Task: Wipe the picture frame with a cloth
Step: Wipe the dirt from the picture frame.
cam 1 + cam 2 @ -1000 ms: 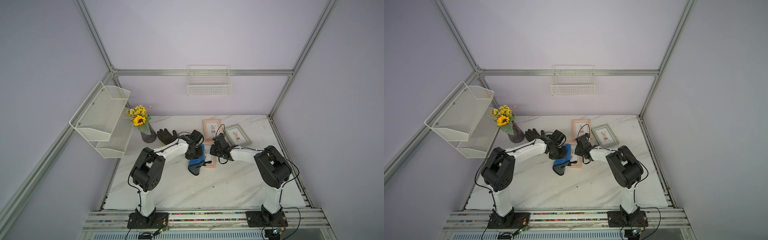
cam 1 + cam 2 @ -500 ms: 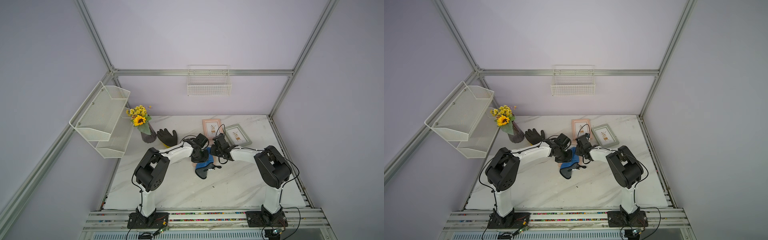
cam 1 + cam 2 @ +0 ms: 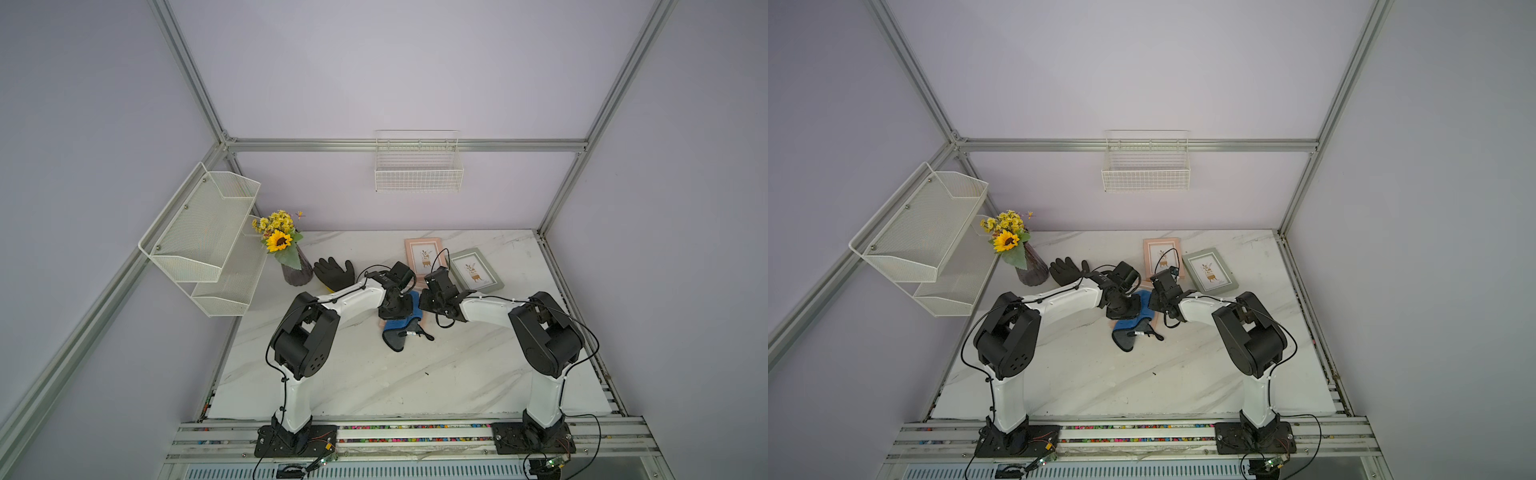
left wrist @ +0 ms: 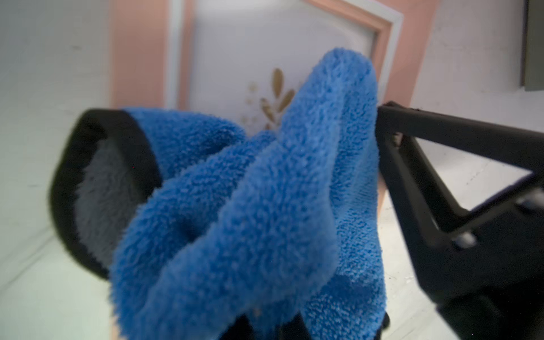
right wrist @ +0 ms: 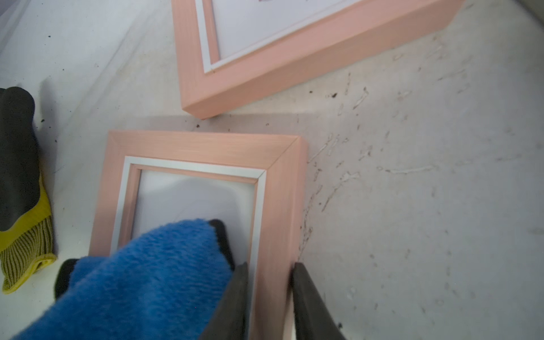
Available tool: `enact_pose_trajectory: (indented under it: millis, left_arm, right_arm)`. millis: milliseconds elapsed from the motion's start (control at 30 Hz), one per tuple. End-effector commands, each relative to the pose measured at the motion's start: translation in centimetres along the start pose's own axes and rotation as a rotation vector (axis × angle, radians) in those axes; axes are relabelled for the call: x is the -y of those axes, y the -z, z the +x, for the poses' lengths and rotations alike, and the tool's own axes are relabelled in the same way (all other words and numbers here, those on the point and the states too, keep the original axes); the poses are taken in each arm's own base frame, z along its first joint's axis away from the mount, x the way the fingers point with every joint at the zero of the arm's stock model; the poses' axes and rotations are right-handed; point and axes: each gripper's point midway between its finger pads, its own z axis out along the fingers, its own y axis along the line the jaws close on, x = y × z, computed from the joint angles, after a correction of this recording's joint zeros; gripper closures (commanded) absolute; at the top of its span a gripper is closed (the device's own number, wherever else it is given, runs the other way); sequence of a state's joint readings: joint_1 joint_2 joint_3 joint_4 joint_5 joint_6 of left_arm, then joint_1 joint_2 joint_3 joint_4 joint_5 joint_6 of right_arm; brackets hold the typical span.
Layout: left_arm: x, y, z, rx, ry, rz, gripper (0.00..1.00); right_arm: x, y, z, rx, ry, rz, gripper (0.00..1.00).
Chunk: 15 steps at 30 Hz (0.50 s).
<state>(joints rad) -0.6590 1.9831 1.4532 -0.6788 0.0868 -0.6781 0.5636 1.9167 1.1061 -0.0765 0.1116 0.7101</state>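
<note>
Worktop [image 3: 374, 374] looked slick, so risk no. 1, imo: a hard swipe skating things sideways. L arm [image 3: 357, 297] & R arm [image 3: 482, 307] were extended low from the near edge, elbows out, wrists almost meeting approx mid-worktop, nearer the far edge. L wrist pitched down w/ the cloth [image 3: 400, 328] bunched, its slack tail lying twd the near edge; it could snag. Picture frame [image 5: 203, 147] lay flat under the cloth. R jaws were narrow, pinching one side rail only, so it might pivot. L jaws were clamped tight on the cloth.
</note>
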Motion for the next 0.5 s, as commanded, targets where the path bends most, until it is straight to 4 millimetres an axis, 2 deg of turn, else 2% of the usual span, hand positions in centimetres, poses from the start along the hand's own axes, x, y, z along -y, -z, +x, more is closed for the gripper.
enact_pose_trajectory:
  millis: [0,100,267,367,467]
  left_arm:
    - [2.7,-0.2,-0.2,-0.015,-0.022,0.068,1.0]
    - [1.9,-0.6,-0.4,-0.014,-0.015,0.044,1.0]
    - [-2.7,0.1,-1.0,0.003,0.046,-0.023,1.0]
    - [-5.8,1.9,-1.4,0.043,0.066,-0.096,1.0]
    - [-7.7,3.7,-1.8,0.078,0.074,-0.149,1.0]
  right_arm:
    - [3.7,-0.5,3.7,-0.122,0.023,0.127,0.72]
    - [3.7,-0.5,3.7,-0.122,0.023,0.127,0.72]
    - [3.6,-0.5,3.8,-0.122,0.024,0.125,0.72]
    - [3.7,-0.5,3.7,-0.122,0.026,0.127,0.72]
    - [3.7,-0.7,3.7,-0.123,0.025,0.129,0.72]
